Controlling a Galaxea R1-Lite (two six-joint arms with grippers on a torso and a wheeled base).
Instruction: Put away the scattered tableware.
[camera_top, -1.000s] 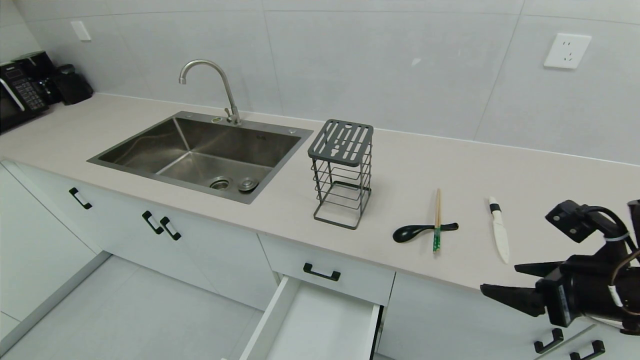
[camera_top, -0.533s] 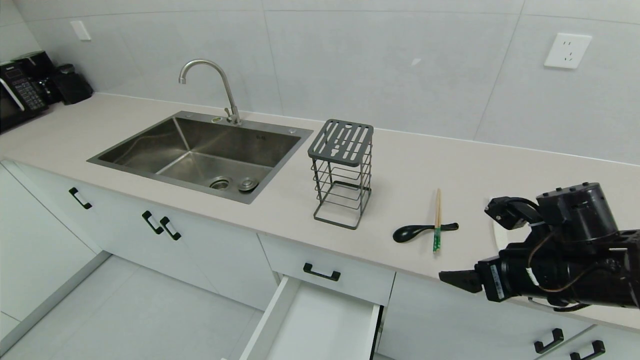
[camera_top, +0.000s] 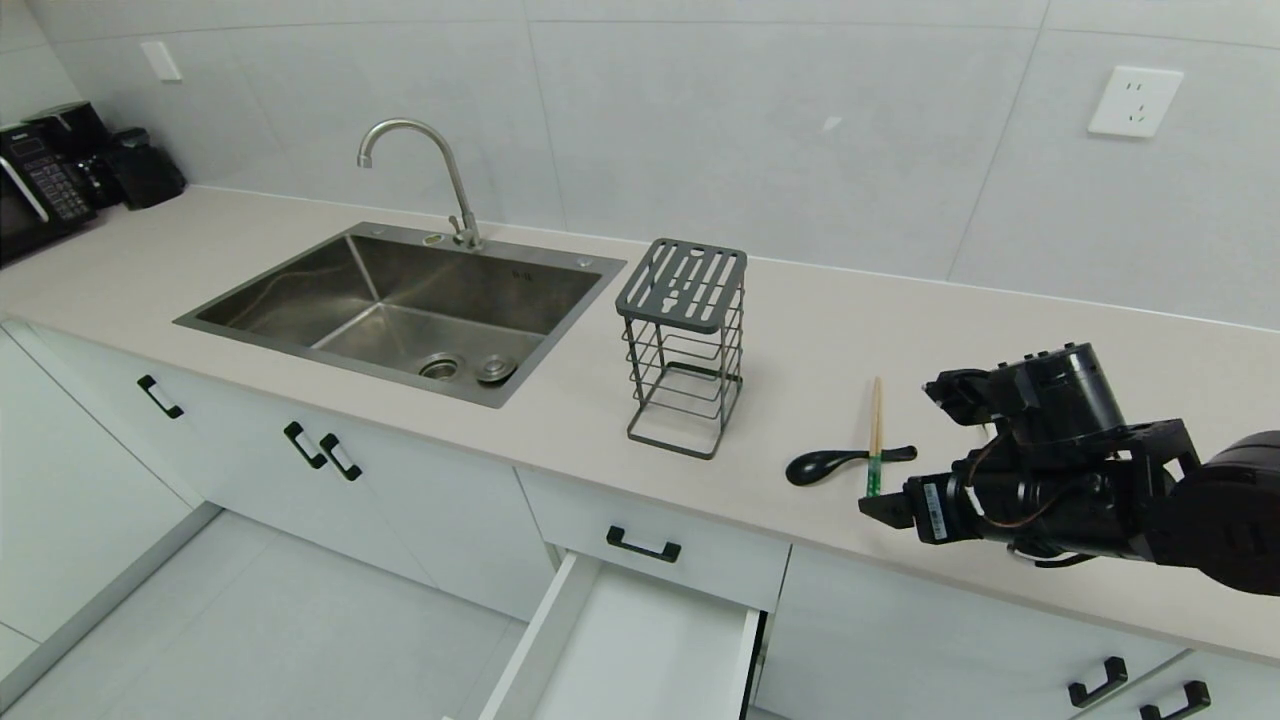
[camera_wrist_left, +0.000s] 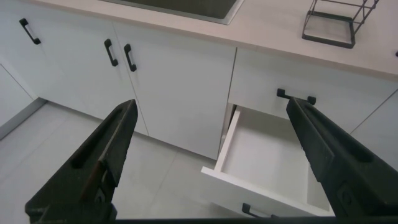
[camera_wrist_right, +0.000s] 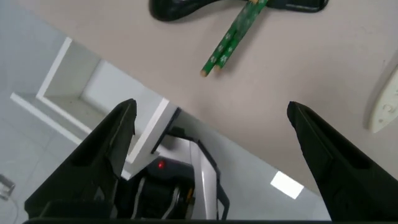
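While spread wide, the right tool (camera_wrist_right: 210, 111) is held near green-tipped wooden chopsticks (camera_top: 875, 440) crossing a black spoon (camera_top: 835, 462) on the beige bench (camera_top: 800, 330); the left tool (camera_wrist_left: 211, 112) is likewise spread wide.

Right gripper (camera_top: 882, 508) over counter (camera_top: 560, 400) edge, beside chopsticks (camera_top: 875, 435).
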